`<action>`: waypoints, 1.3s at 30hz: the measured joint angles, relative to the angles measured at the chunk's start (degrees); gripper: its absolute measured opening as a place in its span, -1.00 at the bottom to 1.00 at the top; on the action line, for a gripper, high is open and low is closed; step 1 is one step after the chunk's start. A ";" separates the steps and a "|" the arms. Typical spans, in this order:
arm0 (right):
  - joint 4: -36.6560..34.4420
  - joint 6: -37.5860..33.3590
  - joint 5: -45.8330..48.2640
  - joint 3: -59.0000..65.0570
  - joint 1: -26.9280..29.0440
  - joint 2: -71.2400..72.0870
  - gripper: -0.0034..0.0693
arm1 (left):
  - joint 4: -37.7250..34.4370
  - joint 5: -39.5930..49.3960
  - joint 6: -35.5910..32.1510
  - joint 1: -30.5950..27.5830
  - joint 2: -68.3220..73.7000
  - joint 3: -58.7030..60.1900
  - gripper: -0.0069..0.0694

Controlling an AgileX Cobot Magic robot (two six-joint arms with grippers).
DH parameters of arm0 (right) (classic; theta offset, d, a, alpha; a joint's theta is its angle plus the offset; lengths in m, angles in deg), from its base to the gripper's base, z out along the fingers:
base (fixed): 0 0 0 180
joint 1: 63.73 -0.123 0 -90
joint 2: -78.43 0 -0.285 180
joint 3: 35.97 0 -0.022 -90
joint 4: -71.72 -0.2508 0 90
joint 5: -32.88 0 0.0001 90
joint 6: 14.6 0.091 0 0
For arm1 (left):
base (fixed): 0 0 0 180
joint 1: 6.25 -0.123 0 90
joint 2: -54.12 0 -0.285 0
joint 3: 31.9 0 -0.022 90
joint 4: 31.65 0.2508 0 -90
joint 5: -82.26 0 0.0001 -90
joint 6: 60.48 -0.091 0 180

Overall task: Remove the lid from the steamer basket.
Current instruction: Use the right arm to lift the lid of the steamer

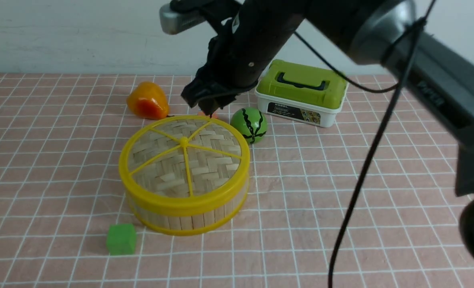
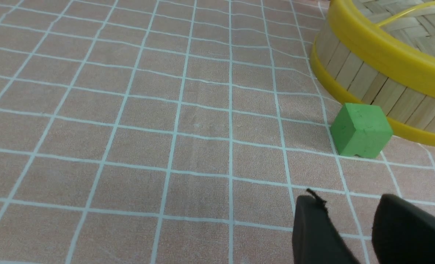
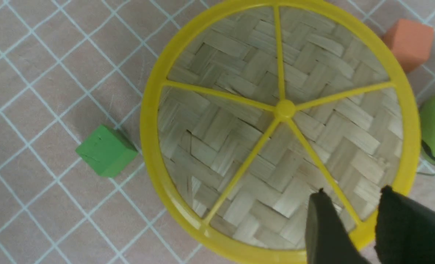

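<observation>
We see the lid (image 1: 184,156) as pale bamboo strips woven in a herringbone pattern, with a yellow rim, spokes and knob. The steamer basket (image 1: 189,218) shows pale upright slats between yellow bands. The tablecloth (image 1: 341,200) is dusty pink with a white grid. We note a green cube (image 1: 121,239) and an orange cube (image 3: 408,40). The pepper (image 1: 147,101) shades from orange to red, the ball (image 1: 249,125) is green with black stripes (watermelon style), and the box (image 1: 301,96) is white with a lime-green lid and a dark handle.

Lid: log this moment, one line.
lid: on steamer basket | right tool: open, over lid's right side | left tool: open, by green cube
</observation>
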State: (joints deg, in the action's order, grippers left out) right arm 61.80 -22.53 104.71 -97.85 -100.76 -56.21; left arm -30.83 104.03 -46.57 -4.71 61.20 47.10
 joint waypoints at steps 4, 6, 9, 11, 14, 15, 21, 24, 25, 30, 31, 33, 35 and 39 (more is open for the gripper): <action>-0.23 0.09 0.06 -0.91 -0.06 -3.48 0.14 | 0.06 -0.44 0.00 0.00 0.00 0.00 -0.19; -0.23 0.11 -0.33 -1.01 -0.06 -4.46 0.26 | 0.06 -0.55 0.00 0.00 0.00 0.00 -0.19; -0.53 0.13 -1.48 -1.13 -0.06 -5.66 0.33 | 0.06 -0.60 0.00 0.00 0.00 0.00 -0.19; -0.85 0.13 -2.59 -1.13 -0.06 -6.26 0.34 | 0.06 -0.60 0.00 0.00 0.00 0.00 -0.19; -2.67 0.18 -6.70 -1.13 -0.06 -7.22 0.34 | 0.06 -0.62 0.00 0.00 0.00 0.00 -0.19; -3.20 0.10 -7.44 -1.13 -0.06 -7.43 0.34 | 0.06 -0.62 0.00 0.00 0.00 0.00 -0.19; -4.70 -0.05 -12.87 -1.24 -0.06 -9.79 0.27 | 0.06 -0.62 0.00 0.00 0.00 0.00 -0.19; -4.70 -0.05 -13.32 -1.24 -0.06 -11.62 0.15 | 0.06 -0.62 0.00 0.00 0.00 0.00 -0.19; -4.70 -0.05 -13.33 -1.24 -0.06 -11.94 0.11 | 0.06 -0.62 0.00 0.00 0.00 0.00 -0.19; -4.07 -0.05 -13.53 -1.24 -0.06 -12.96 -0.31 | 0.06 -0.62 0.00 0.00 0.00 0.00 -0.19; -3.99 -0.05 -13.53 -1.24 -0.06 -12.96 -0.33 | 0.06 -0.62 0.00 0.00 0.00 0.00 -0.19; -3.82 -0.05 -14.07 -1.25 -0.06 -12.96 -0.60 | 0.00 -0.62 0.00 0.00 0.00 0.00 -0.19; -3.49 -0.05 -14.01 -1.59 -0.06 -12.96 -0.70 | 0.00 -0.62 0.00 0.00 0.00 0.00 -0.19; -2.64 -0.05 -12.58 -3.02 -0.10 -13.24 -0.69 | 0.00 -0.62 0.00 0.00 0.00 0.00 -0.19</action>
State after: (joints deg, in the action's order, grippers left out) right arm 59.16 -22.58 92.14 -100.87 -100.86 -69.45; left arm -30.83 103.41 -46.57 -4.71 61.20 47.10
